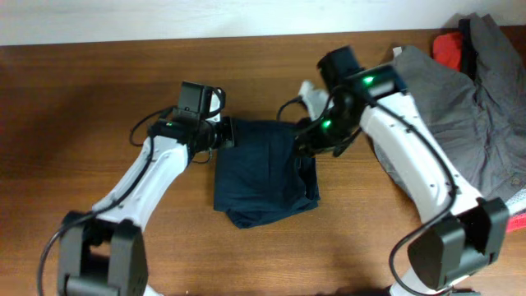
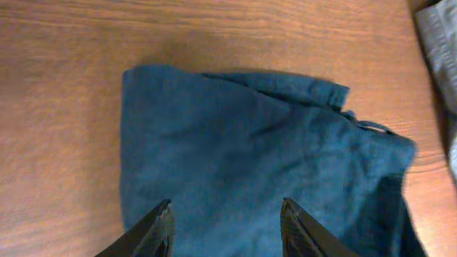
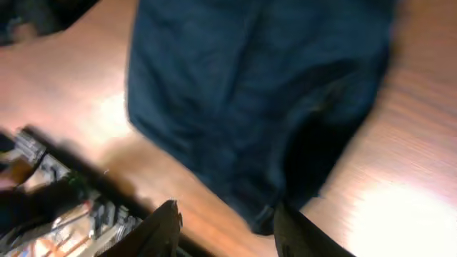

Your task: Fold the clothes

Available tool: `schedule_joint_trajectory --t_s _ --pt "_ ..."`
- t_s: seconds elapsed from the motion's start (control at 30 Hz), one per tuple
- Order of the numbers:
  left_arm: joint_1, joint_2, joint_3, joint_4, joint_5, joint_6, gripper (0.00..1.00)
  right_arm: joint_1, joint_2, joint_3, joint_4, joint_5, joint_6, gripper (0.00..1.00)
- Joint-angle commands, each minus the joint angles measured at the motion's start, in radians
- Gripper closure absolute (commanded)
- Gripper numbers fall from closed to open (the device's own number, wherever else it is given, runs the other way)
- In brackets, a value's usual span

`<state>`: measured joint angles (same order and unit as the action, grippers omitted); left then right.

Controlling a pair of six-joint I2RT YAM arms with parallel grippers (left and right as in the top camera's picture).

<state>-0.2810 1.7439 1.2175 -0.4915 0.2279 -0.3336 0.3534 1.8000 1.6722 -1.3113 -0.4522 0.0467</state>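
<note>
Closest to any lens are the two dark fingers (image 2: pixel 158 228) of the left claw (image 2: pixel 227 207), poking up from the bottom of the left wrist view. They're partly open with nothing pinched between them, just the navy shorts (image 2: pixel 250 157) lying on the table (image 2: pixel 64 107) underneath and ahead. From overhead, the left claw (image 1: pixel 228 133) sits right at the upper left edge of the navy shorts (image 1: pixel 263 173). Touching or hovering just over, can't say.

The shorts are mid frame, gathered into a roughly rectangular packet. Its long axis runs top to bottom in the overhead shot, and the lower edge is a bit ragged and rounded. The left wrist view shows a thicker hem-like edge and a thin loop, maybe a drawstring, toward the right side.

Moving right, the right claw (image 1: pixel 304 138) is at the upper right edge of the packet. So the two arms flank the same upper end, about equally close. The right wrist view is blurry, but the right claw (image 3: pixel 227 210) looks parted too. A corner of the navy shorts (image 3: pixel 250 86) reaches down toward the gap. I'd say it isn't gripped.

Far right there's a heap of grey garments (image 1: pixel 460 107) and a red piece (image 1: pixel 448 48) up in the corner, well apart from the action.

My guess is that each claw next needs to grab its own top corner and bring that end down along the long axis toward the lower edge.
</note>
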Motion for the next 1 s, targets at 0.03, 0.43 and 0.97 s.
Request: schedule_joint_trajectory --t_s 0.03,0.43,0.97 --pt "-0.002 0.067 0.002 0.04 0.019 0.041 0.52 0.05 0.024 -0.15 0.09 -0.188 -0.032 0.53" --pt "-0.004 0.201 0.001 -0.085 0.012 0.048 0.52 0.05 0.031 -0.587 0.475 -0.044 0.12 0.53" --pt "-0.028 0.167 -0.005 -0.526 0.045 -0.101 0.81 -0.114 0.039 -0.593 0.689 0.285 0.145 0.52"
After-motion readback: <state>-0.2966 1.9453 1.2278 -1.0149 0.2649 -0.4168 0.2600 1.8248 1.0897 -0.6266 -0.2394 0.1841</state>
